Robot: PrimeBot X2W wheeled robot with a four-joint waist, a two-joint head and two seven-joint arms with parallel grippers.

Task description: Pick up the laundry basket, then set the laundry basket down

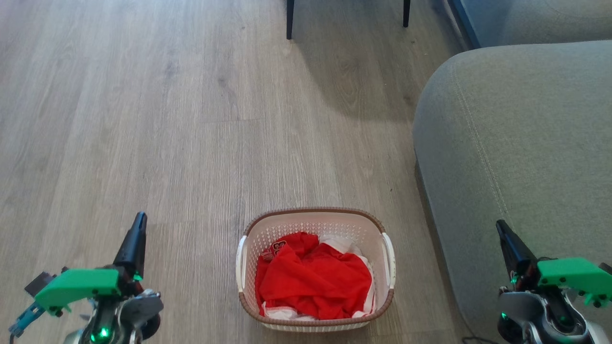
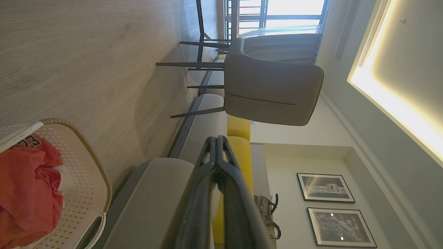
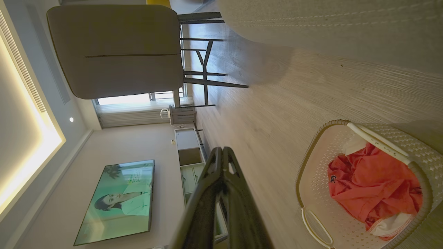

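Basket (image 1: 313, 222) on the wood floor (image 1: 191, 119) near a grey sofa (image 1: 516, 143), red clothes (image 1: 313, 282) inside, left gripper (image 1: 139, 220) and right gripper (image 1: 500, 225) each pressed together, holding nothing, flanking the basket, both well apart from it

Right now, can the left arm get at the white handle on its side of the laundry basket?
Probably yes. Bare floor lies between the left tool and the left handle of the laundry basket. The tool is shut and must open first.
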